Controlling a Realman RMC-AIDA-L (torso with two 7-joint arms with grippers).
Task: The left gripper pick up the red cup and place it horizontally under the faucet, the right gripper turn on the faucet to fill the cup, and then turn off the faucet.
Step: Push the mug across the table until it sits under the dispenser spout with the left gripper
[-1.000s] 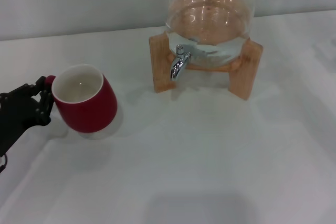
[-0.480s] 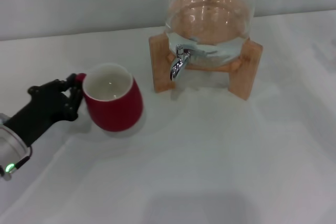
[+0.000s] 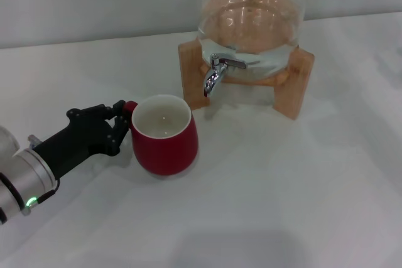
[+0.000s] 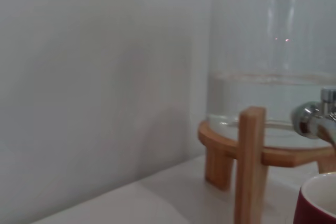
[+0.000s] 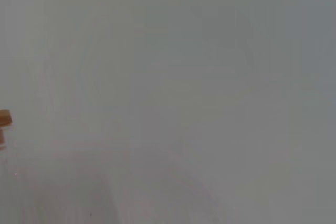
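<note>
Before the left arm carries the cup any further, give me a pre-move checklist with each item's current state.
1. Left gripper shut on the handle of the red cup: ok.
2. Cup upright, opening up: ok.
3. Cup under the faucet: not ok; it sits nearer the robot and to its left of the spout.
4. Faucet closed, no water running: ok, no stream is visible.
5. Path from cup to spout free of the wooden stand: cannot tell; the stand's leg is close beside the spout.
6. Right gripper ready at the faucet: not ok, it appears in no view.
</note>
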